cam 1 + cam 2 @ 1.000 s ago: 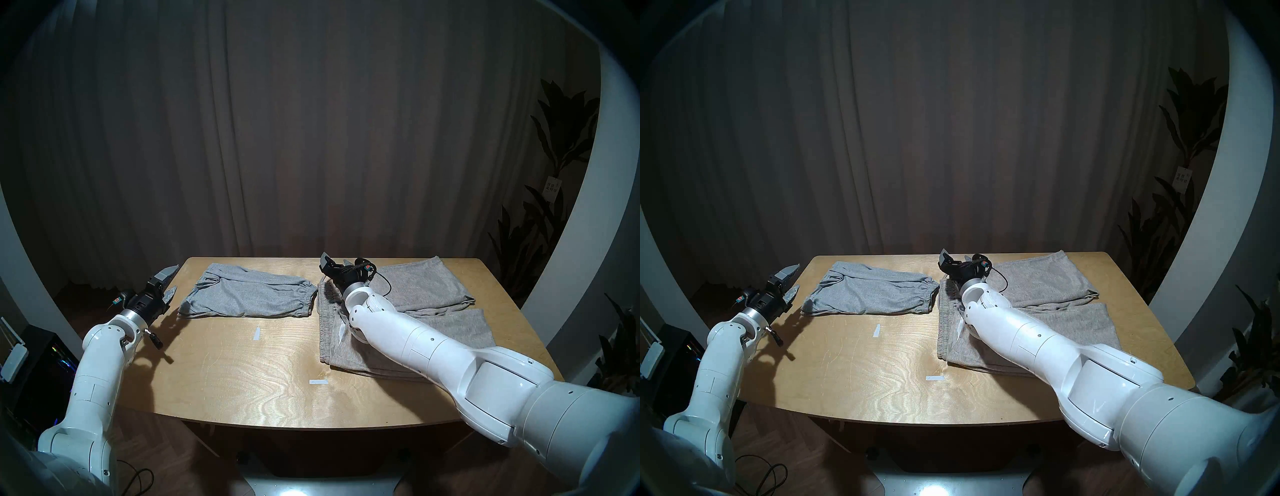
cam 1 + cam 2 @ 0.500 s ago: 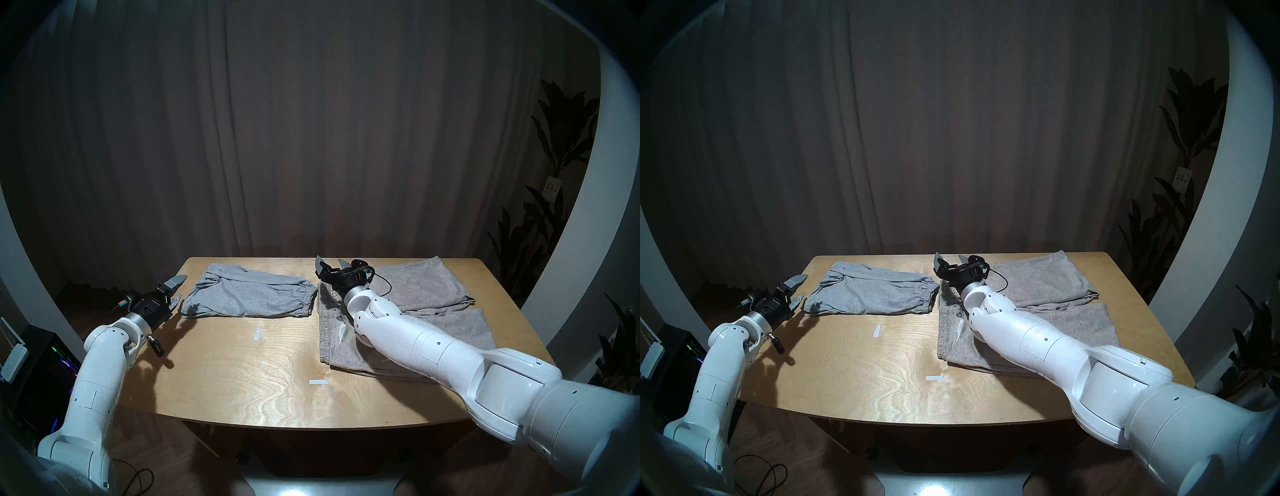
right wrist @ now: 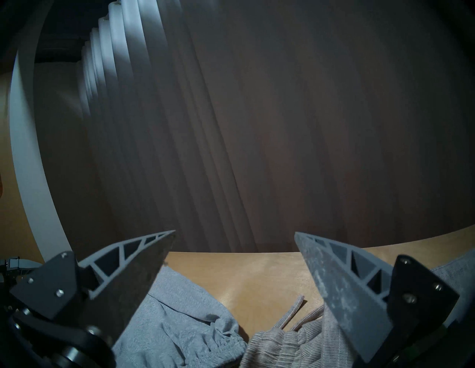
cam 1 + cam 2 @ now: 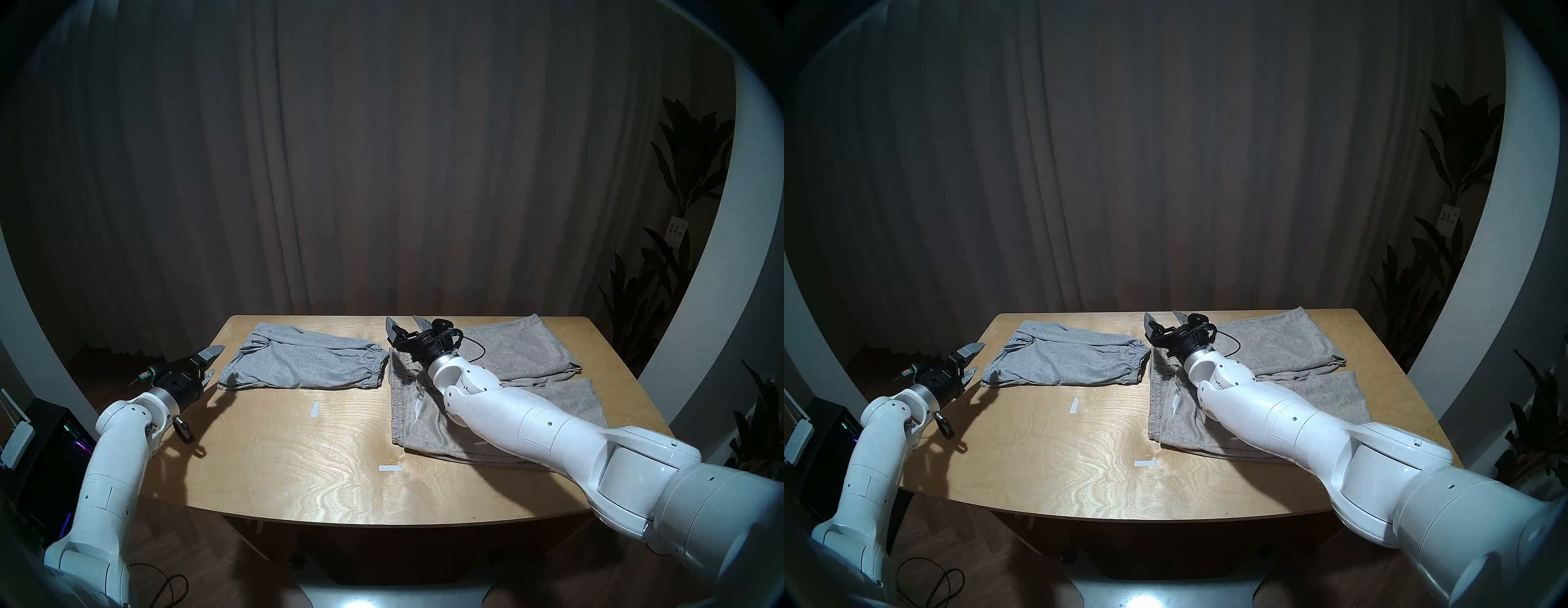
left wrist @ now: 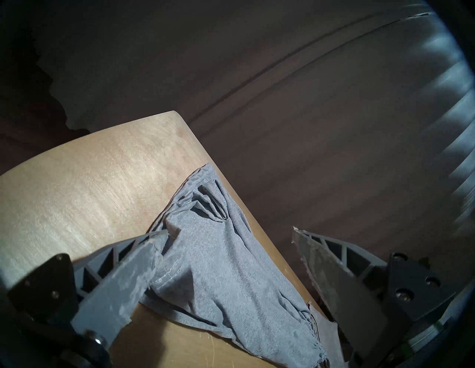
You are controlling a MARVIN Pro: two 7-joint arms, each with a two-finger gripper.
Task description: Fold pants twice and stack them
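The left gripper [image 4: 211, 361] stands wide and empty at nine o'clock of the light grey pants [image 4: 303, 358], which lie folded at the table's [image 4: 297, 458] far left. The right gripper [image 4: 405, 326], equally wide and empty, hovers above the beige-grey pants [image 4: 530, 373] at three o'clock, spread unfolded. A shallow pinch would probably catch one layer, and the fold could spill open.

Glossy white arm shells, silver wrist rings, black pincer mounts; grey ribbed triangular fingers [image 3: 341, 277], scuffed pads, visible screws.
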